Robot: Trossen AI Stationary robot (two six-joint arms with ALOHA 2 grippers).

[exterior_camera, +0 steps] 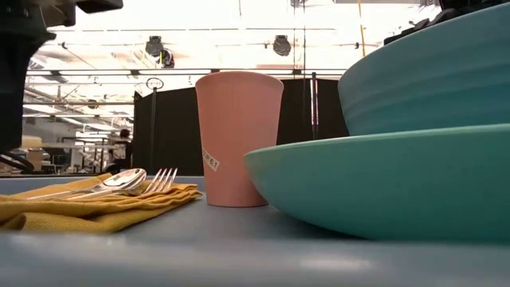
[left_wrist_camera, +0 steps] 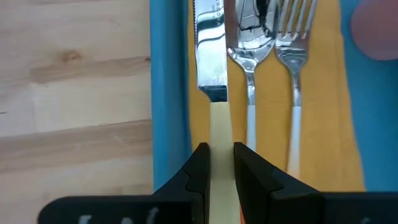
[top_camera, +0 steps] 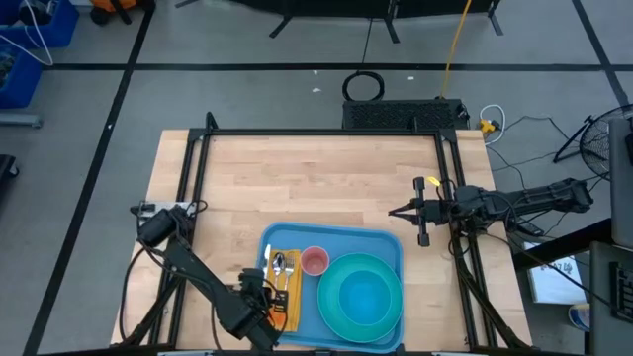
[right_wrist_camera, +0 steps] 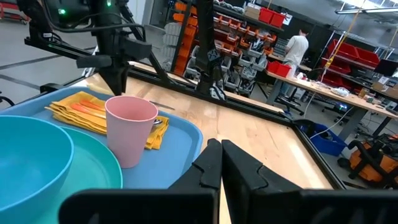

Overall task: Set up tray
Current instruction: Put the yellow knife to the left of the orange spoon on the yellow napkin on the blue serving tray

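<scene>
We are laying the knife (left_wrist_camera: 211, 68) on the napkin (left_wrist_camera: 323, 124) at the tray's (top_camera: 388, 245) left edge, left end effector (left_wrist_camera: 219, 163) seemingly narrowed on its handle, so releasing comes next, while the right end effector (right_wrist_camera: 221, 163) waits closed.

Knife (left_wrist_camera: 211, 68) tip and fork (left_wrist_camera: 292, 37) tines cut off in left wrist view, bowl (exterior_camera: 430, 72) top cropped low, distant person (right_wrist_camera: 297, 46) blurred

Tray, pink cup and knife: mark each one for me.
tray (top_camera: 389, 245): high view, bare blue corner beside the plate.
pink cup (exterior_camera: 237, 135): low view, middle of its side wall.
knife (left_wrist_camera: 210, 56): left wrist view, flat of the blade.
</scene>
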